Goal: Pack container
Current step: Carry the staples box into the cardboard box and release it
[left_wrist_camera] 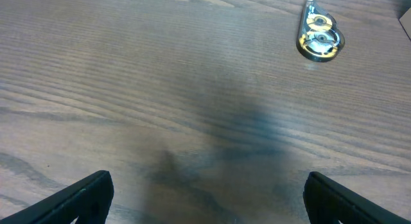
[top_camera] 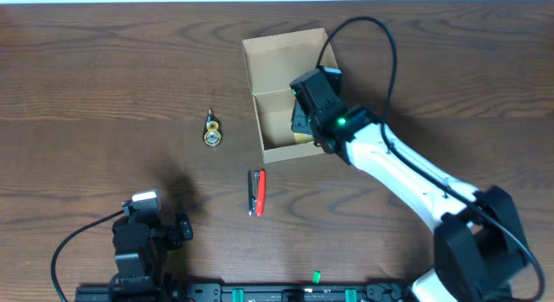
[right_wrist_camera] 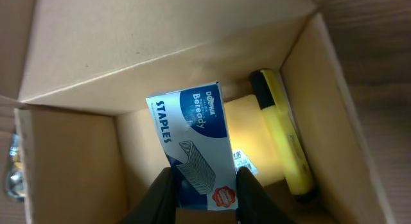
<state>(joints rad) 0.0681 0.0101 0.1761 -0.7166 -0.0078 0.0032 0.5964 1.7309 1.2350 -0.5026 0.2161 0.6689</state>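
One staples box (right_wrist_camera: 192, 140) (judged light, stiff) is clamped endwise by the right gripper (right_wrist_camera: 204, 195) inside the thin-walled container (right_wrist_camera: 160, 51) — left gripper (left_wrist_camera: 207, 192) spread, empty.

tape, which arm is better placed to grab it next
Left: left jaws are open and empty, tape in their view; right jaws are over the container, shut on a staples box.

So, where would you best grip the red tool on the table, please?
From above, across the middle of the red tool: it lies flat, long and narrow, with nothing close to its long sides.
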